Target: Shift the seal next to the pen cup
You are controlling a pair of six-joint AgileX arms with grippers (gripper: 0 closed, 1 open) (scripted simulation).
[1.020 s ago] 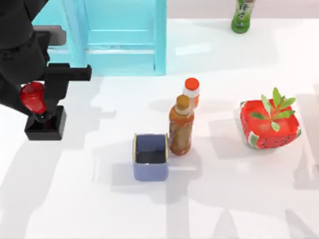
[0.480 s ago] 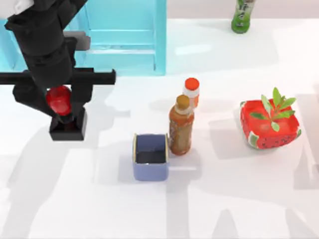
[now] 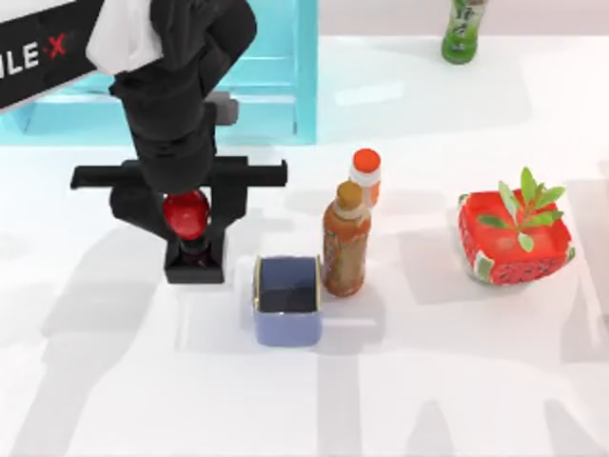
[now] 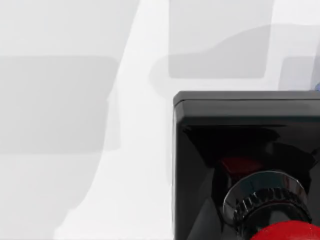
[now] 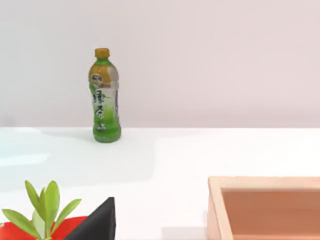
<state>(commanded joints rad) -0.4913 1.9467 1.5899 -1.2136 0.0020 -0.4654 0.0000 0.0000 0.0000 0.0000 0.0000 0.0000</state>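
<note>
Clearly the left gripper's fingers were clamped on the seal, one on each side of its glossy red knob, with the black blocky base hanging below them. The seal was held upright, just beside the pen cup on the cup's left and slightly toward the far side of the bench, apart from its cream rim. From the left wrist view the seal's black base and chrome collar sat close under the camera. Right of the pen cup stood a brown bottle, touching or nearly touching it, with an orange-capped bottle behind. A red watermelon-patterned plant pot sat well to the right, a green bottle at the far edge, and a turquoise rack behind the left arm.
</note>
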